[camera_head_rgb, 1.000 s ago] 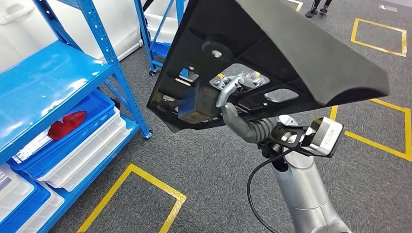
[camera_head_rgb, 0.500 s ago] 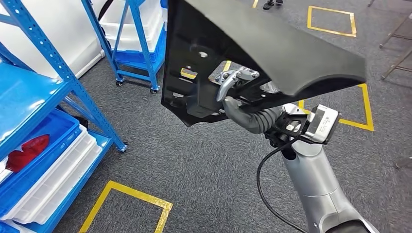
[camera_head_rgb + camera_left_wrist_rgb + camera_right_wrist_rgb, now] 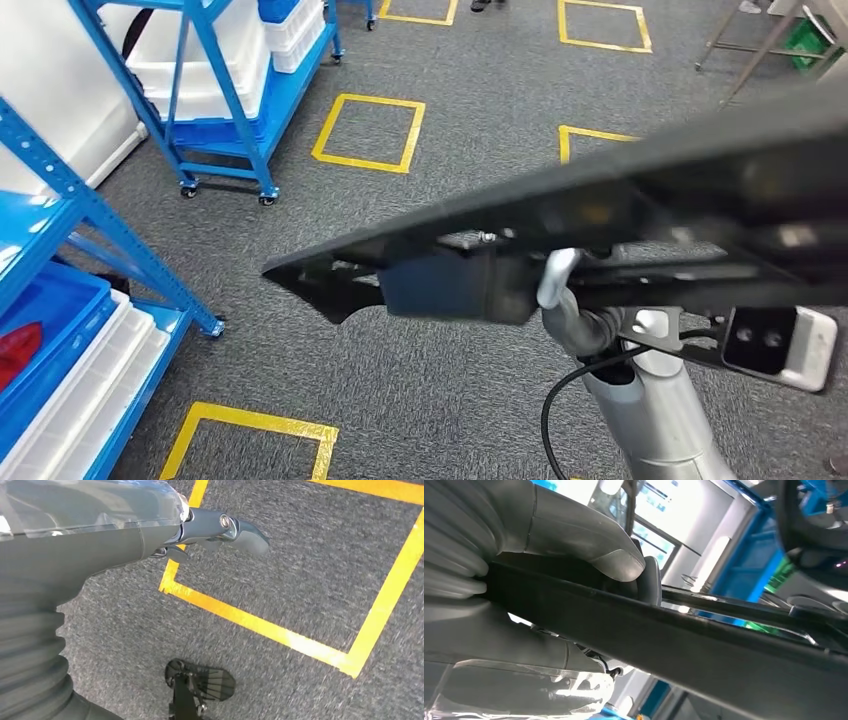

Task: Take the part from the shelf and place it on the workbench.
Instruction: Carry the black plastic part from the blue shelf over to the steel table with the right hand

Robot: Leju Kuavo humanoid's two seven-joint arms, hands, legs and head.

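The part (image 3: 640,195) is a large black moulded panel, held up in front of me almost edge-on, with its pointed end toward the shelf. My right hand (image 3: 560,298) grips it from below near its middle. In the right wrist view the grey thumb (image 3: 594,542) presses on one side of the panel's dark edge (image 3: 684,642) and the fingers wrap the other. My left hand (image 3: 220,527) hangs over the carpet with its fingers stretched out and holds nothing.
The blue shelf (image 3: 70,215) stands at the left, with a blue bin (image 3: 45,330) and white trays (image 3: 85,395) on its low level. A wheeled blue rack (image 3: 225,95) with white bins stands farther off. Yellow tape squares (image 3: 365,130) mark the grey carpet. Metal legs (image 3: 740,45) stand at the far right.
The whole view has swung to the right, away from the shelf. The panel has tipped from showing its underside to lying nearly edge-on, still in my right hand.
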